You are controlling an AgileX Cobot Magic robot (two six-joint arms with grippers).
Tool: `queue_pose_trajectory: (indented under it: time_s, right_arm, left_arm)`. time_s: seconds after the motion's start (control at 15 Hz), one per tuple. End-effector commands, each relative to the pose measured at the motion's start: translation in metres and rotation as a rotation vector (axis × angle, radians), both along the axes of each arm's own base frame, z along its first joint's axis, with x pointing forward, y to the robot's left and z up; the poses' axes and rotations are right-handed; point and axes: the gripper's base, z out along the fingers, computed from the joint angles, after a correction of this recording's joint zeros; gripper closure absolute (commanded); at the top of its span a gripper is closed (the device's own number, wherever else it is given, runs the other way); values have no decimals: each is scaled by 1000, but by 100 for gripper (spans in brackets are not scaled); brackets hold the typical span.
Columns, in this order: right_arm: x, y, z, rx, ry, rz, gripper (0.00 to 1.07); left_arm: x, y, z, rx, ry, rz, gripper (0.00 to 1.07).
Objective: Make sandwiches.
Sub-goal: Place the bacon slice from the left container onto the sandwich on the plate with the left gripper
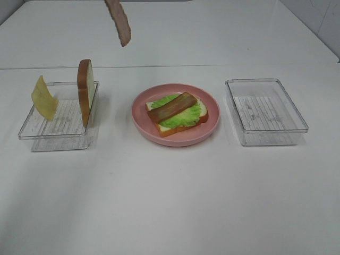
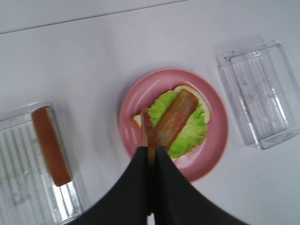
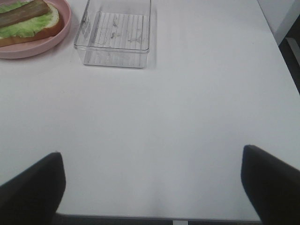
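One bread slice (image 1: pixel 85 90) and cheese slice (image 1: pixel 44 98) upright in left tray (image 1: pixel 58 127)

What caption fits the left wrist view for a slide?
Left fingers shut on a bacon strip over the pink plate of bread, lettuce and laid bacon.

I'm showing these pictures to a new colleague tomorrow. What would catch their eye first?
First, the hanging bacon strip, pinched in the shut left gripper high over the table. Next, the pink plate at the centre, carrying a bread slice topped with lettuce and a second bacon strip. In the left tray, an upright bread slice stands beside a cheese slice.
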Motion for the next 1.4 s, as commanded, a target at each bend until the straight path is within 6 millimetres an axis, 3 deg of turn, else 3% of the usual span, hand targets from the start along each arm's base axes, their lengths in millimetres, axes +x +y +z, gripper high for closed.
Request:
queue_pose_trajectory:
  time_s: [0.07, 0.2, 0.4, 0.53, 0.6, 0.73, 0.8, 1.13, 1.4]
  right_arm:
    - [-3, 0, 0, -5, -38, -1, 9]
    - [-3, 0, 0, -5, -38, 0, 9]
    - [-3, 0, 0, -5, -38, 0, 9]
    - [-3, 0, 0, -5, -38, 0, 9]
    - [-3, 0, 0, -5, -38, 0, 9]
    - [-3, 0, 0, -5, -38, 0, 9]
    - [-3, 0, 0, -5, -38, 0, 9]
    - [-3, 0, 0, -5, -38, 0, 9]
    - [-3, 0, 0, -4, -38, 1, 9]
  left_arm:
    - [1, -34, -2, -113, -51, -39, 107]
    - [4, -51, -14, -169, -34, -57, 107]
    - [14, -84, -48, -278, 35, -88, 107]
    - [20, -104, -74, -346, 63, -124, 107]
    - [27, -115, -96, -401, 96, -129, 107]
    - [32, -122, -115, -460, 153, -115, 107]
    - [37, -126, -138, -475, 202, -95, 107]
    - [49, -122, -203, -413, 323, -56, 107]
    - [55, -103, -208, -373, 363, -54, 107]
